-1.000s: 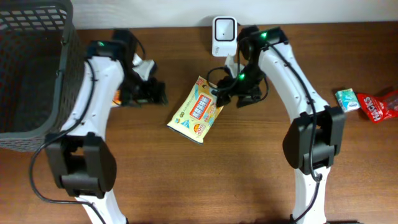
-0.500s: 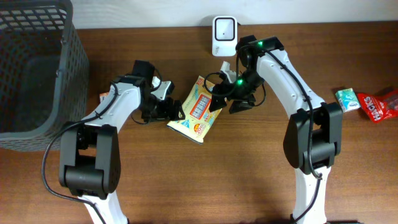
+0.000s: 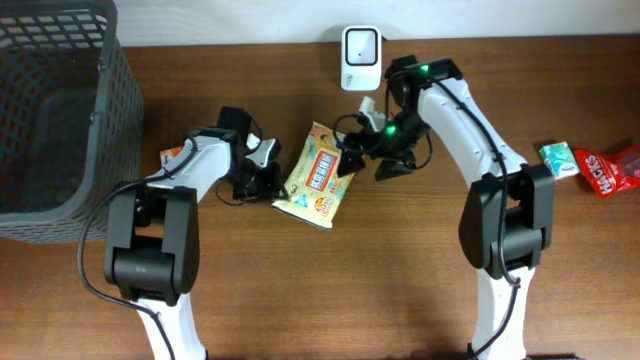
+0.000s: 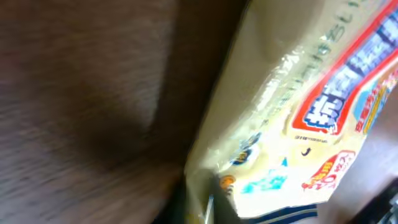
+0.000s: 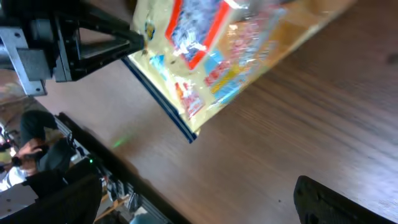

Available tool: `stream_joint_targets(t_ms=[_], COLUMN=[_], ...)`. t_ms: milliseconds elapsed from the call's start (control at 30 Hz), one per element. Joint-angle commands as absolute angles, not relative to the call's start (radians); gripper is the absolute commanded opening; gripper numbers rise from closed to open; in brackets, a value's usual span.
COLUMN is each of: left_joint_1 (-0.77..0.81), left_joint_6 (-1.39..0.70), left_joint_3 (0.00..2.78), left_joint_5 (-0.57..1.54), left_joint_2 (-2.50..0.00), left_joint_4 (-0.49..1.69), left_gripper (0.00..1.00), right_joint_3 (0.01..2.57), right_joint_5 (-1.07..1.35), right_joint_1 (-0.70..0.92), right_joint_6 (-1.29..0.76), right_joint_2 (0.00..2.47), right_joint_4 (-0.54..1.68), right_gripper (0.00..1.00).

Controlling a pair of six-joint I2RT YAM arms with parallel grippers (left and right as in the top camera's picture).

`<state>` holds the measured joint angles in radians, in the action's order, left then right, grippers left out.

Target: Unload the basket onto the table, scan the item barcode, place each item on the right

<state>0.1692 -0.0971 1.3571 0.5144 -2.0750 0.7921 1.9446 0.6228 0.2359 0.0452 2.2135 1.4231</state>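
A yellow snack bag (image 3: 318, 183) with red and blue print lies on the brown table, below the white barcode scanner (image 3: 360, 47) standing at the back edge. My left gripper (image 3: 268, 180) is at the bag's left edge. In the right wrist view its dark fingers (image 5: 102, 42) close to a point on the corner of the bag (image 5: 211, 56). The left wrist view is half filled by the bag (image 4: 292, 118), blurred. My right gripper (image 3: 366, 157) is open beside the bag's upper right edge, and both fingers show, apart from the bag.
A dark mesh basket (image 3: 50, 110) fills the back left corner. A small orange packet (image 3: 174, 157) lies under the left arm. A green packet (image 3: 557, 158) and a red candy bag (image 3: 610, 170) lie at the far right.
My left arm swung right to the bag and its jaws closed on the left edge. My right gripper widened and drew slightly back from the bag's right side.
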Motion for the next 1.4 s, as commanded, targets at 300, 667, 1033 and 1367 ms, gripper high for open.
stream_joint_targets(t_ms=[300, 667, 1033, 1367], left_joint_1=[0.168, 0.179, 0.313, 0.406], left_joint_6=[-0.328, -0.244, -0.244, -0.245], left_joint_3=[1.414, 1.825, 2.314, 2.314], left_joint_5=[0.544, 0.260, -0.347, -0.443], left_joint_2=[-2.100, -2.069, -2.058, -2.057], left_joint_4=[0.904, 1.353, 1.587, 1.609], left_gripper=[0.00, 0.00, 0.00, 0.00], right_joint_3=[1.691, 1.618, 1.819, 1.829], right_joint_5=[0.755, 0.671, 0.759, 0.931], right_joint_1=[0.183, 0.151, 0.150, 0.149], right_joint_6=[0.035, -0.015, -0.017, -0.445], right_joint_2=[2.219, 2.178, 2.138, 2.142], right_joint_4=[1.166, 1.105, 1.214, 0.843], right_gripper=[0.98, 0.98, 0.98, 0.98])
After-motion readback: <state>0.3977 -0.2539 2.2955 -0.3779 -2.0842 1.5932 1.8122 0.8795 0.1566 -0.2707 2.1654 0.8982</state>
